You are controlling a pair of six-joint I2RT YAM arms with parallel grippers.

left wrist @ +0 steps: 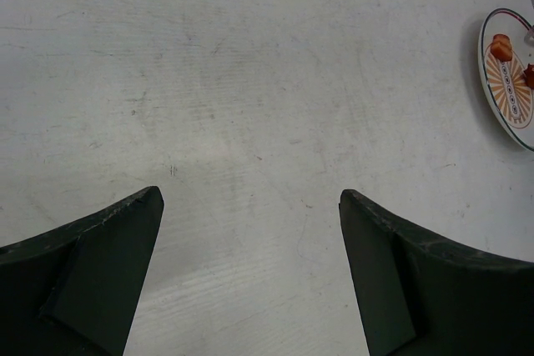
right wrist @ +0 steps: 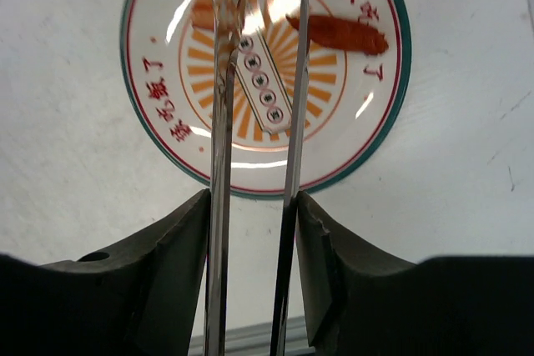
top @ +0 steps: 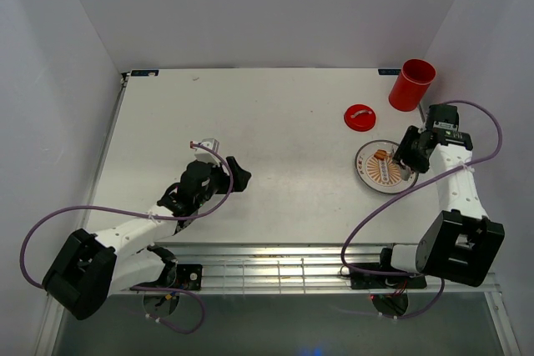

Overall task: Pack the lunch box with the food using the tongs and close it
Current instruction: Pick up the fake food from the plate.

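- My right pincer point(right wrist: 252, 199) grasps the tongs point(right wrist: 219, 164) over the plate point(right wrist: 359, 127); an uneven squeeze could flick the reddish strip point(right wrist: 338, 33) off.
- My left pincer point(left wrist: 250, 206) hangs released.

Far right corner: lunch box point(top: 412, 83) upright; lid point(top: 360, 117) flat near it, toward the middle, apart.
Near the right edge: plate point(top: 360, 166), with the right gripper point(right wrist: 252, 214) above, clamping the tongs point(right wrist: 219, 164).
Over the plate: tongs' arms cross it, a narrow gap between; food point(right wrist: 338, 35) at both tips.
Middle and left of table point(top: 275, 122): bare surface before the left gripper point(left wrist: 250, 206), jaws wide.
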